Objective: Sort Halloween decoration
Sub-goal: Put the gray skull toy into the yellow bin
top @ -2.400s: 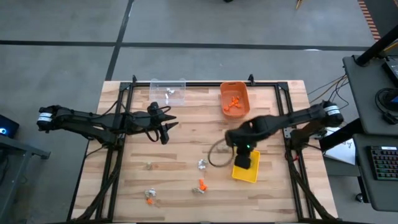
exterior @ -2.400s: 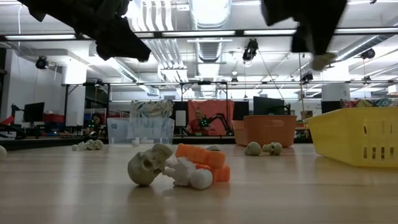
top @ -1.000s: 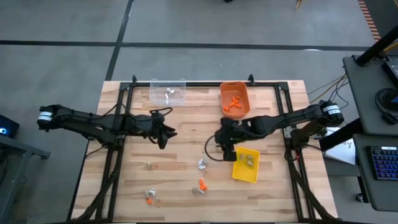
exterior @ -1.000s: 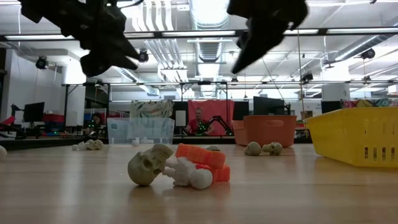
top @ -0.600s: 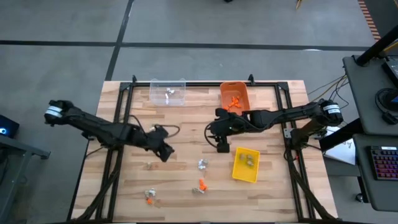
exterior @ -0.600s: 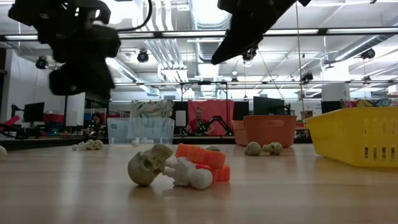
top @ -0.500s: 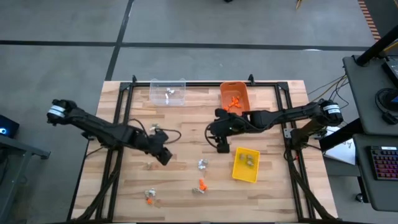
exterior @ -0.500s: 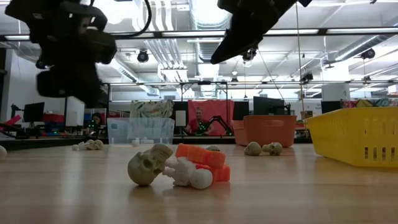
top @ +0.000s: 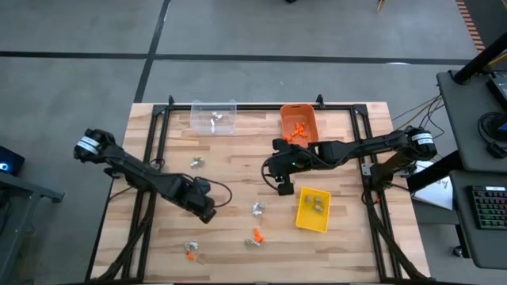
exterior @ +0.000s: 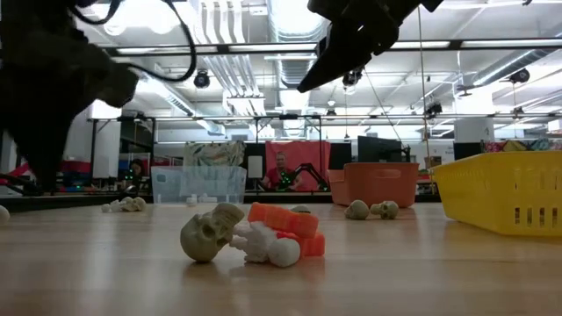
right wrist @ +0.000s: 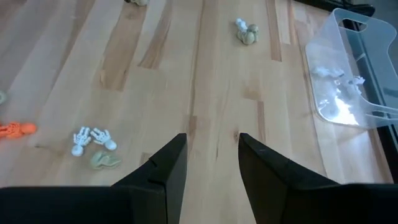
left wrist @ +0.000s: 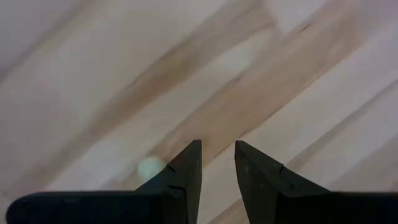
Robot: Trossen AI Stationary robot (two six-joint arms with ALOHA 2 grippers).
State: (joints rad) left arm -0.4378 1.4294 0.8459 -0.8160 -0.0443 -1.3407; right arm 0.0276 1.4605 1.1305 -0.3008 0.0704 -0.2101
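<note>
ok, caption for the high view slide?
Left gripper low over the table, right gripper hovering mid-table beside the yellow bin.

The wooden tabletop (top: 238, 174) carries three bins: clear (top: 214, 118), orange (top: 299, 125) and yellow (top: 314, 209). Small trinkets (top: 257, 209) lie scattered on its near half, one (top: 196, 163) farther back.

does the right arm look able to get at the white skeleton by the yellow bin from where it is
Probably yes. The right gripper hangs open and empty above bare wood, just short of the white skeleton. Nothing stands between them; the yellow bin sits off to the side and the left gripper is well clear.
</note>
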